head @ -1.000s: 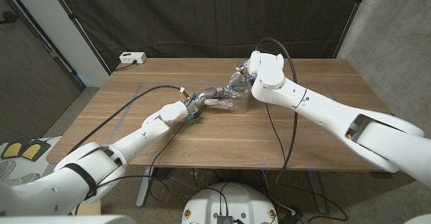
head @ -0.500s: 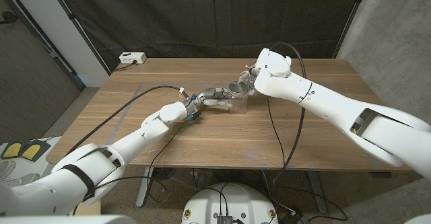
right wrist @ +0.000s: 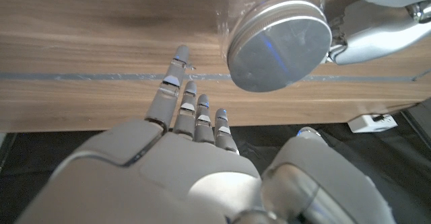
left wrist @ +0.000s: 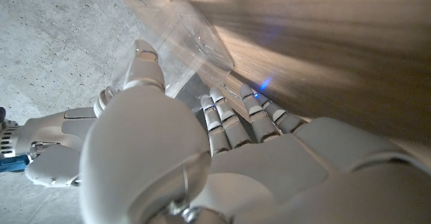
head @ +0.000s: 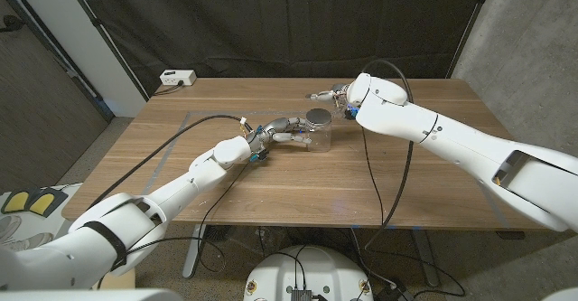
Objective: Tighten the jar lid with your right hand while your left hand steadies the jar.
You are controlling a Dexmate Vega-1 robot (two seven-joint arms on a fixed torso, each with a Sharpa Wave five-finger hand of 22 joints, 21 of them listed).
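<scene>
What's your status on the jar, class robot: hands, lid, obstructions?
Left hand grips jar. Right hand open, clear of lid. Lid sits on jar. Nothing in the way.

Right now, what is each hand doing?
Left hand: holding the jar.
Right hand: open, fingers spread, off the lid.

Both arms: glossy white rounded shells in segments. Left arm (head: 172,197) carries a black band near the shoulder end at 7 o'clock; a black cable (head: 163,152) runs along it toward the wrist. Left wrist has a small teal-blue part and exposed metal fittings. Left hand (head: 282,131): grey-silver fingers (left wrist: 229,120) with dark seams between segments. Right arm (head: 452,143) has a dark recessed panel with a tan inset on the upper segment; a black cable (head: 397,138) loops over the wrist. Right hand (head: 332,93): pale grey, segmented fingers (right wrist: 185,106), white back shell.
</scene>
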